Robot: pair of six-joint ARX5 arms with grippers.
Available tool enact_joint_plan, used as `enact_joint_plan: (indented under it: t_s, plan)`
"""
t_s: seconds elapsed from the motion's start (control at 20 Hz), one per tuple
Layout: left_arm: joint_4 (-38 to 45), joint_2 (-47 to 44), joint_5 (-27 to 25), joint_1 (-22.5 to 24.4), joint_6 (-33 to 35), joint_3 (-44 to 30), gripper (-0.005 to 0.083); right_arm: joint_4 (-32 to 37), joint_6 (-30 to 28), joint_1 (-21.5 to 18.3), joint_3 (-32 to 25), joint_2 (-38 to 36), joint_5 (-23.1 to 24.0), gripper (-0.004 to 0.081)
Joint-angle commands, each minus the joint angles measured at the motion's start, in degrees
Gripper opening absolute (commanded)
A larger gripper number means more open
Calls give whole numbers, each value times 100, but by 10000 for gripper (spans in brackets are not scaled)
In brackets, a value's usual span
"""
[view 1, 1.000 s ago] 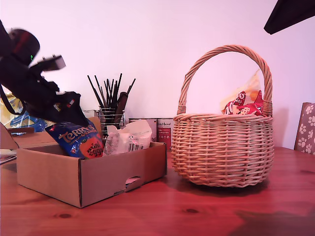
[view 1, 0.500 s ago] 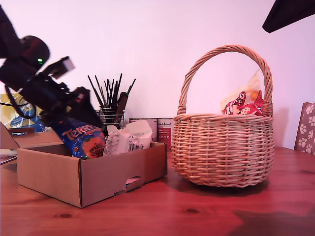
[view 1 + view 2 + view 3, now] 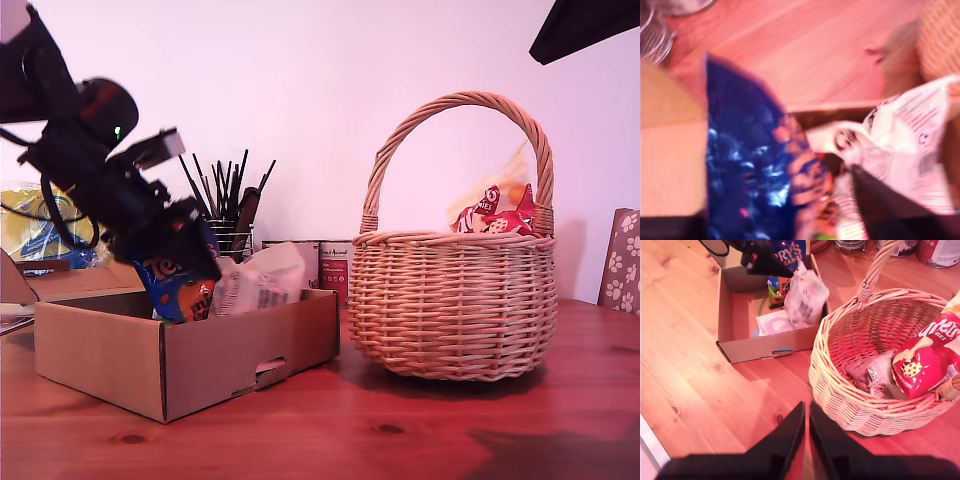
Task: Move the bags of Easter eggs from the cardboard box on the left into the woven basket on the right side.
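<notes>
you can see my first gripper (image 3: 185, 262) clamped on the dark blue bag (image 3: 178, 288), holding it part-raised over the cardboard box (image 3: 120, 362) at the exterior view's left; the bag's lettering is mostly hidden behind the jaws, and the first wrist view is too blurred to read. the whitish bag (image 3: 262, 280) leans inside the box just beside it. my second gripper (image 3: 806, 436) hangs above the table, jaws pressed together on nothing, near the woven basket (image 3: 455, 300), whose contents show only partly.
</notes>
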Motion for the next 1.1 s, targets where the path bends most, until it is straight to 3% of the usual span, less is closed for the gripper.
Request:
enact_joint_plan:
  t_s: [0.0,0.2,0.4,0.8,1.05]
  plan:
    - [-4,393,-57,11,35,-42,225,24,15,-9,-131,-17,-24,-10]
    - [70,470,-90,11,50,-37,57,20,17,-7,-131,-17,-24,-10]
    - [-208,175,-59,22,50,205,54,20,17,-9,-131,-17,-17,-10]
    - [-1270,-1453,46,22,383,289,3,22,15,-9,-131,-15,15,-10]
    - [-1644,-2260,866,-208,389,289,3,13,50,-26,-131,-74,282,-10]
